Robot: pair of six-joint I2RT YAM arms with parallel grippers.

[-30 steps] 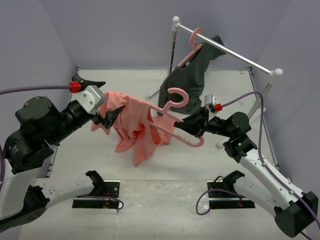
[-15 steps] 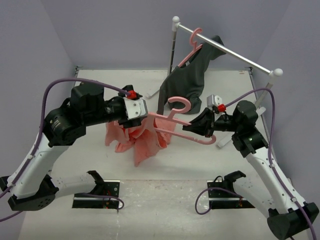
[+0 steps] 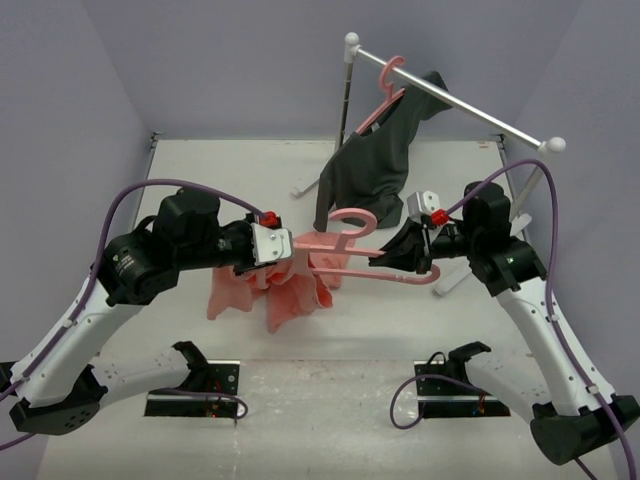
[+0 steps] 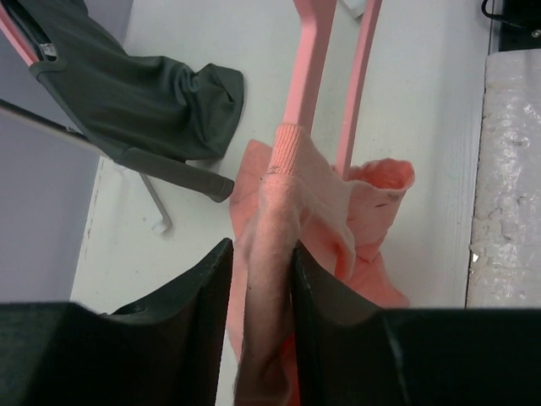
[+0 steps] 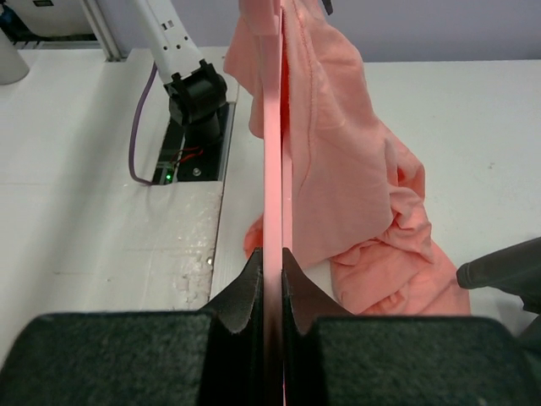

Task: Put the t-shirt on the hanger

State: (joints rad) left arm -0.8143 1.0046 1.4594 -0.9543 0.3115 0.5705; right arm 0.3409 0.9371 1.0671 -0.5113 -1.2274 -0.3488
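L end effector (image 4: 260, 254) pinches a t-shirt (image 3: 290, 295) fold, R end effector (image 5: 272, 262) clamps hanger (image 3: 350, 262) arm w/ shirt draped over far end, rest bunched on table (image 3: 200, 170).

Pale lilac walls (image 3: 230, 70) close in a white table (image 3: 220, 170) under soft, even light. Beyond the right claw (image 3: 383, 259), towards the far corner, stands a clothes rail (image 3: 470, 106) with white posts and a metal bar; a dark grey garment (image 3: 365, 170) hangs from it on a pink hanger (image 3: 386, 82).
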